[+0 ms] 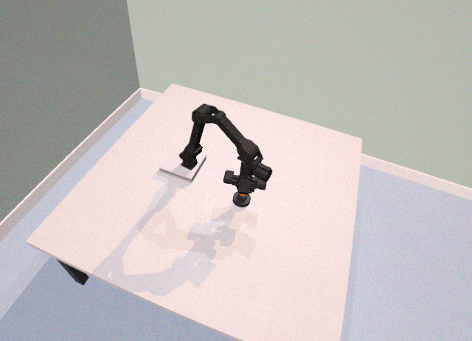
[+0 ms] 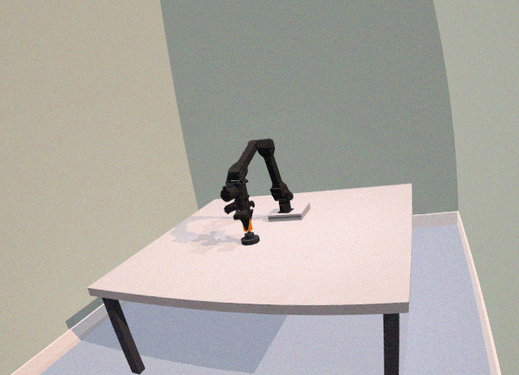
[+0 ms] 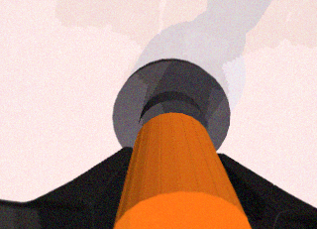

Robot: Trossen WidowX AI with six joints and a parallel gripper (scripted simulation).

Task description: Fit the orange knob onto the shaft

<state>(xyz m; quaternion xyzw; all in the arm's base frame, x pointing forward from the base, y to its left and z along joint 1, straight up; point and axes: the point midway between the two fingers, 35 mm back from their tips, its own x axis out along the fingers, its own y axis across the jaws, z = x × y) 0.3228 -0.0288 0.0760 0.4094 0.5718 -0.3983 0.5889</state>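
Our black parallel-jaw gripper (image 1: 243, 193) (image 2: 246, 227) (image 3: 172, 158) is closed on the orange cylindrical knob (image 1: 242, 195) (image 2: 250, 226) (image 3: 173, 160), one dark finger on either side of it. Taking the dark round pedestal as our landmark, we have the knob over the middle of that pedestal (image 1: 241, 203) (image 2: 250, 239) (image 3: 126, 107), standing roughly upright with its lower end near the pedestal's raised centre. The pedestal's wide lower disc shows around the knob in our wrist view, and in the exterior view the knob's lower end sits above that disc, so we do not have it all the way down. We cannot see the D-shaped shaft distinctly, nor tell how the knob's flat side lies to it. Above the pedestal, our black jointed arm (image 1: 229, 128) (image 2: 248, 156) rises from the gripper to a high elbow, then bends down to its foot. That foot stands well apart from the pedestal, on a pale, flat, square-edged base plate (image 1: 165, 170) (image 2: 304, 210). Beneath the pedestal and the plate lies the pale pinkish tabletop (image 1: 297, 234) (image 2: 335, 262), with dark legs (image 1: 73, 271) (image 2: 391, 342) under it, and shadows of our arm spread beside the pedestal.
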